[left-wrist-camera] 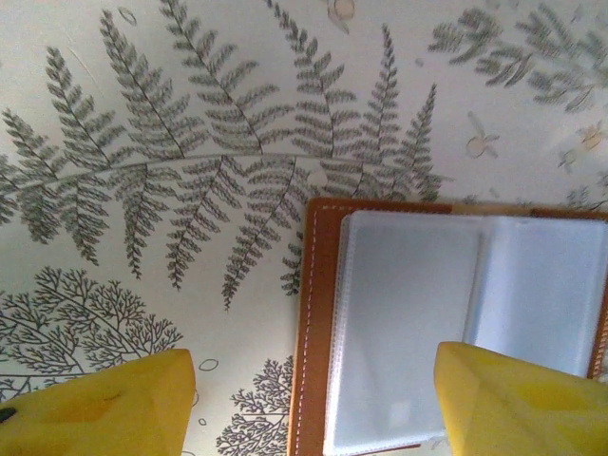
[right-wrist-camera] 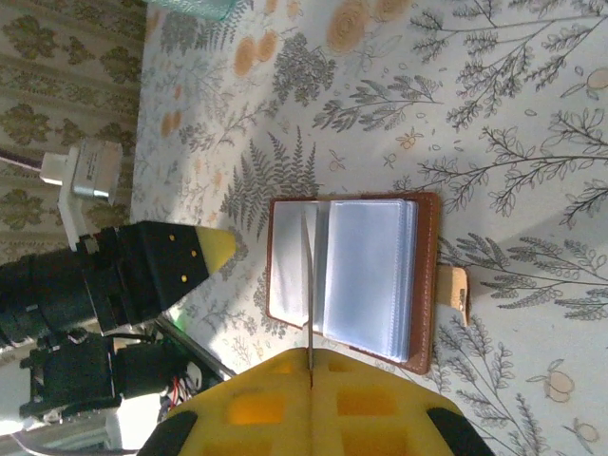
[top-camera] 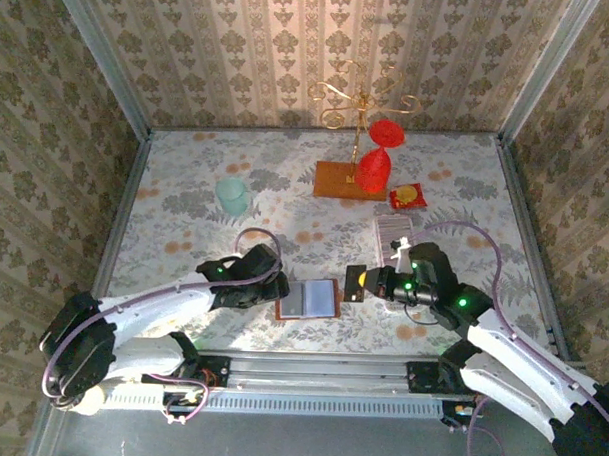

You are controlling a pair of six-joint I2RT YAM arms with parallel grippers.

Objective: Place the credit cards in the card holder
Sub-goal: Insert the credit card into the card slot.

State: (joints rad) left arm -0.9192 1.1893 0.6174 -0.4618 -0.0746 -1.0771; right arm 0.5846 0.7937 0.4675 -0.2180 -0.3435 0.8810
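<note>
Pinched tight in right gripper [right-wrist-camera: 309,366]: one card [right-wrist-camera: 309,285], edge-on, held up just right of open holder [right-wrist-camera: 370,271] flat on table [top-camera: 186,184] — not yet lined up for a pocket. Left gripper [left-wrist-camera: 313,353] spread wide, empty, over holder's edge — perhaps to steady it.

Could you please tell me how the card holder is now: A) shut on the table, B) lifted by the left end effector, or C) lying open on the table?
C: the card holder lies spread open on the table, pockets facing up.
</note>
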